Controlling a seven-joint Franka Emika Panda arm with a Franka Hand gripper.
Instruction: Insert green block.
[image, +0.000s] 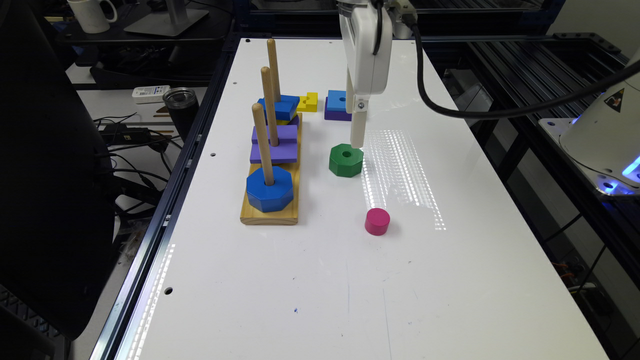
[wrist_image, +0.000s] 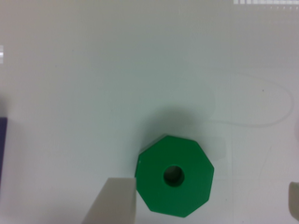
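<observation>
Now I have the claw (wrist_image: 205, 200) spread wide around the green block (wrist_image: 175, 182); next I close, then lift toward a peg (image: 262, 142)

No legible txt; just a warning triangle on robot base (image: 618, 100).

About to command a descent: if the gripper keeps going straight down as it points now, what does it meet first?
Probably the green block: one finger sits at its edge, so the gripper may clip the block's rim rather than reach the table.
</observation>
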